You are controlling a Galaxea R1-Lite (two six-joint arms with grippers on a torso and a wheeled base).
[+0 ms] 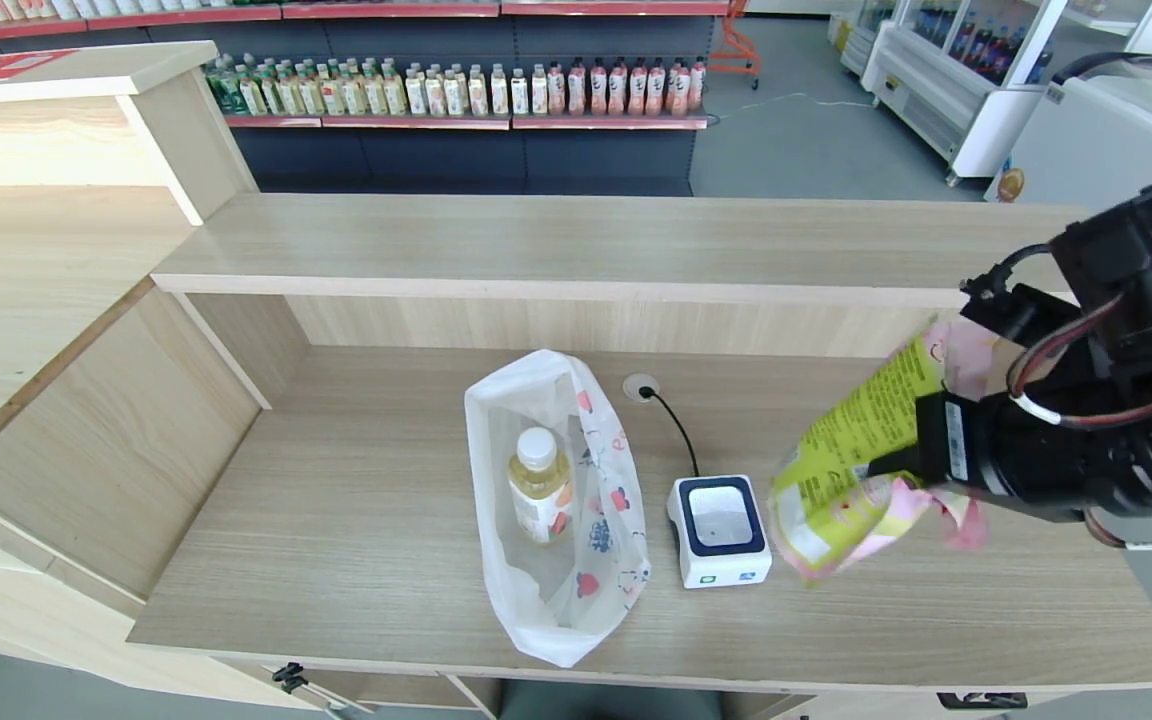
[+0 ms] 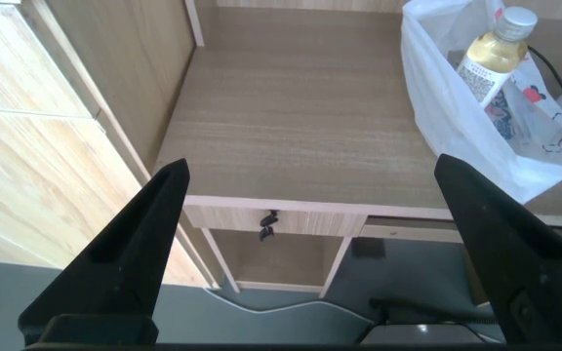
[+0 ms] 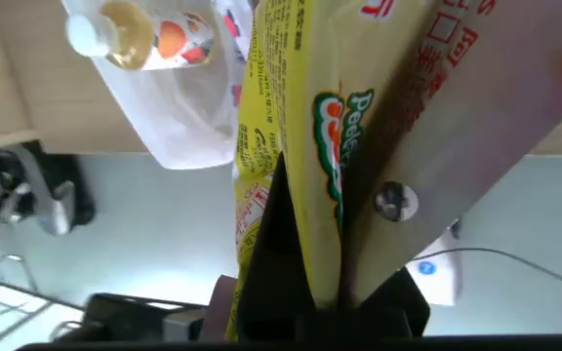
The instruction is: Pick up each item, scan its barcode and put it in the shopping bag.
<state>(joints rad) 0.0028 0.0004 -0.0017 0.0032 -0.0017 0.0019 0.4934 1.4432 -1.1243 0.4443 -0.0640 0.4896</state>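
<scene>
Two black fingers (image 2: 135,253) of the left gripper (image 2: 312,185) are spread wide with nothing between them, the front edge of the light wooden counter (image 1: 336,520) lying beyond them. At frame centre in the head view, a white plastic shopping bag with printed patterns (image 1: 596,560) is seen, a pale yellow drink bottle with a white cap (image 1: 538,485) already inside. Just right of it sits the white square barcode scanner with a dark window (image 1: 719,528). Further right, a yellow-green and pink snack packet (image 1: 861,460) is clamped in the right gripper (image 1: 921,460), raised beside the scanner. Scanning is judged the step in hand. The packet's barcode must next be turned toward the window; its place cannot be told.
</scene>
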